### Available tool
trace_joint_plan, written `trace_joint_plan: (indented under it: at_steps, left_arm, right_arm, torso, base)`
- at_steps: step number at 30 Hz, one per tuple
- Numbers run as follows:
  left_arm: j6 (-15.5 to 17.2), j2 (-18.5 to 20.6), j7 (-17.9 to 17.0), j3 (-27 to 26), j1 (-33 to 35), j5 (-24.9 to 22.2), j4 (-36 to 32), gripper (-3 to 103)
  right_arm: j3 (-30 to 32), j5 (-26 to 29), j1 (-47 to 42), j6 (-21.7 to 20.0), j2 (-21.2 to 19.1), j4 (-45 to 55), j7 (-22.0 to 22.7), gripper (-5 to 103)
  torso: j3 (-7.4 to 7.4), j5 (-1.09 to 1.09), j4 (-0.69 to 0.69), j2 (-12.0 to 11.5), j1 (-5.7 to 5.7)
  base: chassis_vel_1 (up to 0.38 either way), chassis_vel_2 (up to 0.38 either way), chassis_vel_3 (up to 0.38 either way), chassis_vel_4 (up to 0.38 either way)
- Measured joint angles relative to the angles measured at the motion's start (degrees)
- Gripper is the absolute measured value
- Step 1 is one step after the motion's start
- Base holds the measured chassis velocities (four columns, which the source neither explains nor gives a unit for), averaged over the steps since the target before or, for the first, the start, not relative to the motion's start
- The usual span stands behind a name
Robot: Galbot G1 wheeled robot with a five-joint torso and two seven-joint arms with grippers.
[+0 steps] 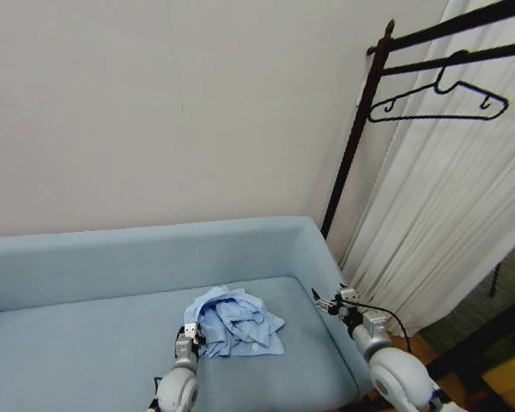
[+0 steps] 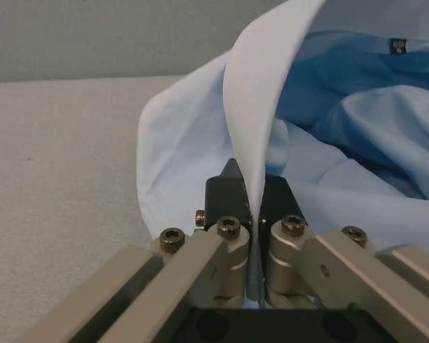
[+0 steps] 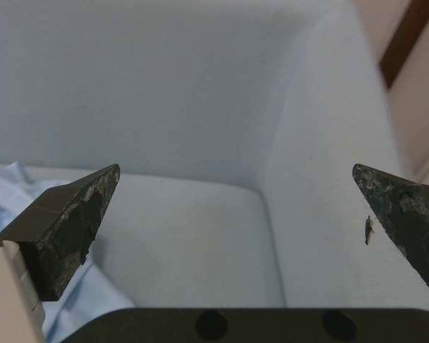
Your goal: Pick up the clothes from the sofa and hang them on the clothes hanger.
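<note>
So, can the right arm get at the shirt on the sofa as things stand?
Probably yes. The right gripper hangs open beside the shirt, with bare sofa cushion between them. The left gripper is shut on a fold of it at the other side.

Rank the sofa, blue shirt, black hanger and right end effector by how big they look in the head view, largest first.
1. sofa, by far the largest.
2-3. blue shirt and black hanger: not ranked; the hanger spans wider, the shirt fills more area.
4. right end effector, smallest.
</note>
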Motion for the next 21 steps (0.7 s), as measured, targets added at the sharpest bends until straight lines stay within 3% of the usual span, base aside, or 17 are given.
trace_joint_plan:
  at_steps: [5, 6, 11, 12, 16, 21]
  left_arm:
    - [-0.1, 0.5, 0.2, -0.4, 0.3, 0.7, -1.3, 1]
    - [-0.1, 0.5, 0.2, -0.4, 0.3, 0.7, -1.3, 1]
    - [-0.2, 0.6, 0.4, -0.6, 0.1, 1.0, -1.4, 1]
    - [-0.2, 0.6, 0.4, -0.6, 0.1, 1.0, -1.4, 1]
    - [-0.3, 0.6, 0.5, -0.7, -0.2, 1.2, -1.4, 1]
    - [-0.4, 0.6, 0.5, -0.7, -0.4, 1.3, -1.4, 1]
  right_arm:
    - [-8.9, 6.2, 9.9, -2.0, -4.1, -4.6, -2.0, 100]
    - [-8.9, 6.2, 9.9, -2.0, -4.1, -4.6, -2.0, 100]
    - [-22.1, 15.1, 23.3, -5.1, -5.1, -10.0, -1.6, 100]
    - [-22.1, 15.1, 23.3, -5.1, -5.1, -10.0, -1.6, 100]
    - [-32.0, 19.7, 33.2, -6.3, -0.9, -18.1, -0.8, 100]
    - [-36.4, 19.9, 37.1, -6.4, 4.7, -25.5, -1.1, 100]
  torso:
    - [0.0, 0.01, 0.0, 0.0, 0.0]
    - [0.0, 0.01, 0.0, 0.0, 0.0]
    - [0.0, 0.0, 0.0, 0.0, 0.0]
    - [0.0, 0.0, 0.0, 0.0, 0.0]
    - [0.01, 0.0, 0.02, 0.0, 0.0]
    - [0.01, 0.0, 0.01, 0.0, 0.01]
  base:
    - [0.0, 0.0, 0.0, 0.0]
    - [0.0, 0.0, 0.0, 0.0]
    - [0.0, 0.0, 0.0, 0.0]
    - [0.0, 0.0, 0.0, 0.0]
    - [0.0, 0.0, 0.0, 0.0]
    - [0.0, 0.0, 0.0, 0.0]
